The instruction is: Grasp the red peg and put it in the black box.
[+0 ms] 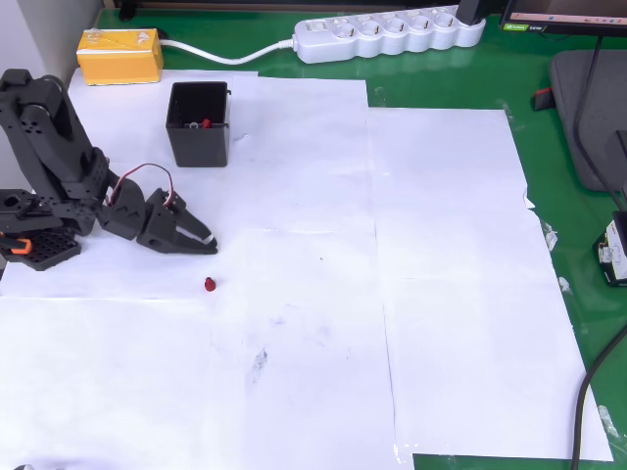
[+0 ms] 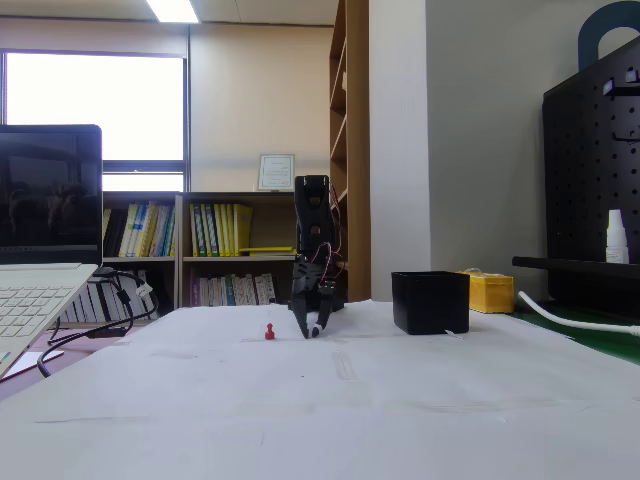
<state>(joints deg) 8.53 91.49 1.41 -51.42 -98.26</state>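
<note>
Red peg on open paper near empty gripper, jaws nearly closed; black box apart

White paper sheets cover most of the green tabletop. Beyond the sheets' far edge lie a white power strip and a yellow rectangular block. A laptop stands beside the sheets.

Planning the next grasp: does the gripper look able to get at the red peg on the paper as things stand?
Probably yes. The red peg stands alone on bare white paper, just below the gripper in the overhead view, with nothing between them. The black box sits well off to the other side.
</note>
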